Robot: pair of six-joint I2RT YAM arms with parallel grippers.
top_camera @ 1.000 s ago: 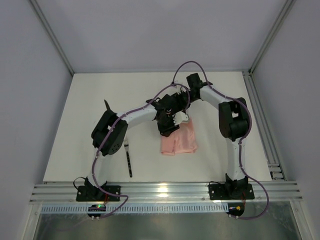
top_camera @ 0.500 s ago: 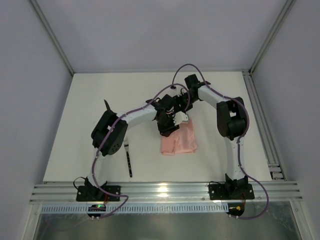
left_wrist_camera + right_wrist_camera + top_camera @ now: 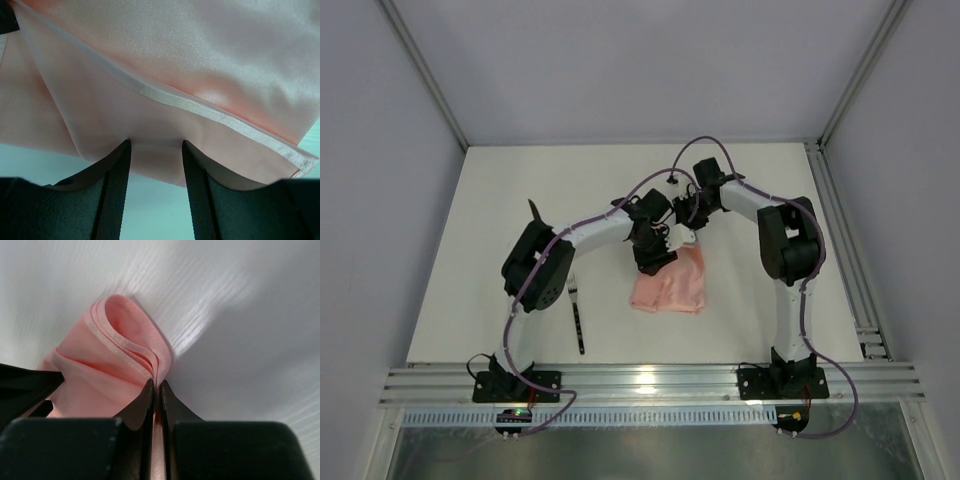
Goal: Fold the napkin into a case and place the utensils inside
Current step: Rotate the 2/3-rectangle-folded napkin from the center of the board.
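Napkin (image 3: 670,285) part-folded, more folds left. My right hand (image 3: 156,385) pinches fold; left hand (image 3: 155,145) open at hem. Fork (image 3: 578,322) well apart, not loaded.

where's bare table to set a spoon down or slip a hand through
Bare: the far strip of table beyond the napkin; the near right patch between napkin and right arm's base; the left edge beyond the fork. Crowded: the centre, where left gripper and right gripper meet on the napkin.
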